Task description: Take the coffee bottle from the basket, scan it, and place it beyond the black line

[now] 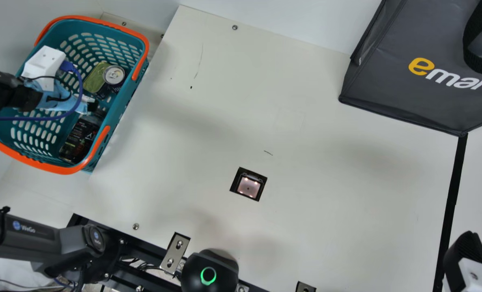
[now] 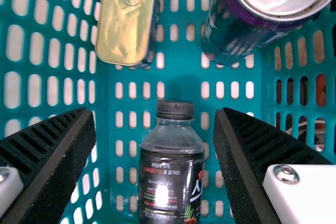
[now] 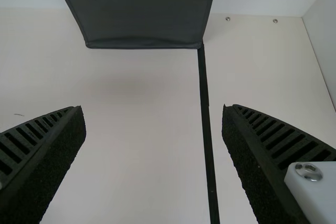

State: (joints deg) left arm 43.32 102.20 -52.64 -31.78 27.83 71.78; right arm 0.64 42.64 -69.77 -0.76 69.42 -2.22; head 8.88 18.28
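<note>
- A cream counter [image 1: 306, 174] is stretching beneath two robot arms, with a square scanner window [image 1: 248, 187] glowing in its surface.
- A teal basket [image 1: 129, 91] with orange handles is sitting at the counter's left side, holding the coffee bottle [image 2: 170, 182], a flat gold-topped tin [image 1: 95, 77] and a drinks can [image 1: 114, 75].
- Inside the basket, the dark-capped bottle is showing its printed label to the left wrist camera, while the tin and can are resting near each other.
- The left gripper [image 1: 90, 104] is hovering in the basket, its jaws standing wide, one to each side of the bottle's neck, with gaps showing between.
- The right gripper [image 1: 466, 253] is hanging over the black line [image 1: 452, 194], its jaws spreading wide with nothing between them.
- A dark grey bag [image 1: 391, 89] is standing at the counter's far right, the line's far end meeting its corner.
</note>
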